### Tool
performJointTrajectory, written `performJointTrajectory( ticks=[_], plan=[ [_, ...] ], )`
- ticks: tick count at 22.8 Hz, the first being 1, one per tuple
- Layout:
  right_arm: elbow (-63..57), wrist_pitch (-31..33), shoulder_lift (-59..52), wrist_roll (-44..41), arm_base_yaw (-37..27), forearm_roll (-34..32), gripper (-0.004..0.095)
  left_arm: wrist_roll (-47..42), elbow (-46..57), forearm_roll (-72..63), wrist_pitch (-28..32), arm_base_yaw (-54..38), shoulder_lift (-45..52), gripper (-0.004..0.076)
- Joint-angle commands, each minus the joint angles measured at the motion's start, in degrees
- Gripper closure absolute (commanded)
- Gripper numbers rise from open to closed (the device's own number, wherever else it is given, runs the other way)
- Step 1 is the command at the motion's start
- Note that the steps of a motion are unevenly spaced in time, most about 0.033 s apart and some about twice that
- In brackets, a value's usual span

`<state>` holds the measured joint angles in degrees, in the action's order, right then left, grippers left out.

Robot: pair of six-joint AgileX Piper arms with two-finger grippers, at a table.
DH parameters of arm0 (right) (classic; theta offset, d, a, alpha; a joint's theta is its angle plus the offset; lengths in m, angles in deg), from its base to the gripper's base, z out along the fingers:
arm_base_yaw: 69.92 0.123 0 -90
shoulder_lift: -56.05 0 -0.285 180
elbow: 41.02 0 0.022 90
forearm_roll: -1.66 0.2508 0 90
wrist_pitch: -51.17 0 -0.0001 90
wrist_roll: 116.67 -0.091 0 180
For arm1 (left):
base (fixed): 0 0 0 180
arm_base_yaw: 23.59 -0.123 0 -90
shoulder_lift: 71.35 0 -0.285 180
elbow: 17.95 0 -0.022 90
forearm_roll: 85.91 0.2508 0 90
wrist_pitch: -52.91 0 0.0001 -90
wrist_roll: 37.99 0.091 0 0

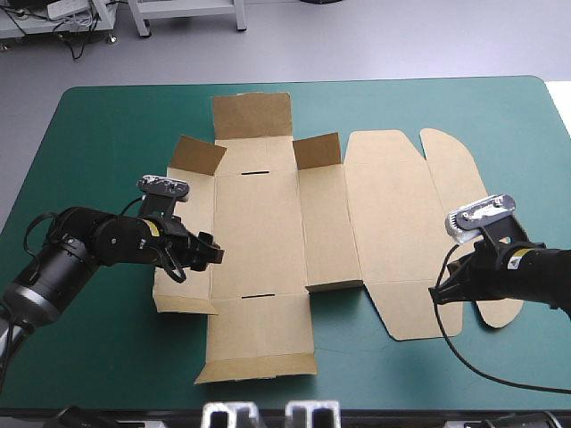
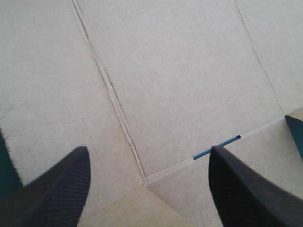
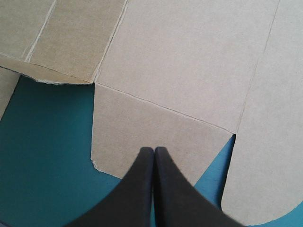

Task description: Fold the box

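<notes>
The brown box (image 1: 268, 223) lies mostly flat as a cut sheet in the middle of the teal-green table, with the short flaps at its far side (image 1: 198, 154) tilted up. My left gripper (image 1: 212, 253) hovers low over the sheet's left panel beside a fold line. In the left wrist view it (image 2: 149, 151) is open, with board (image 2: 180, 80) filling the view and a narrow slot (image 2: 216, 147) ahead of one finger. My right gripper (image 1: 437, 292) is at the near edge of the right-hand lid part. Seen from its own wrist, it (image 3: 154, 150) is shut, its tip over a small near flap (image 3: 156, 125).
Teal-green cover (image 1: 107, 134) shows on all sides of the sheet, widest at the left and at the far right corner (image 1: 508, 107). A rounded tab (image 1: 451, 156) of the board reaches toward the right. Bare cover (image 3: 47, 161) lies beside the right gripper.
</notes>
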<state>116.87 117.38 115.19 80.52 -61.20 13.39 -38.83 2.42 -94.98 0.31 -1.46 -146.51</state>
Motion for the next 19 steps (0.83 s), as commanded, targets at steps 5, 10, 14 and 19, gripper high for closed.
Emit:
performJointTrajectory(
  ticks=[5,10,14,19],
  plan=[
    [0.20,-2.56,-0.66,1.41,-0.06,0.94,0.0926,15.01,-1.59,-15.52,-2.02,-16.50,-0.14,0.0216],
    [-0.16,-3.25,-0.66,1.41,-0.06,1.54,0.0926,32.25,-1.59,-27.90,-14.43,-41.01,-3.10,0.0216],
    [-0.16,-4.16,-0.66,2.61,-0.06,1.53,0.0926,37.66,-1.59,-34.98,-19.64,-45.25,-10.09,0.0216],
    [-0.16,-4.91,-0.66,2.61,-0.06,1.81,0.0925,38.44,-1.59,-34.55,-21.31,-44.63,-16.54,0.0216]
  ],
)
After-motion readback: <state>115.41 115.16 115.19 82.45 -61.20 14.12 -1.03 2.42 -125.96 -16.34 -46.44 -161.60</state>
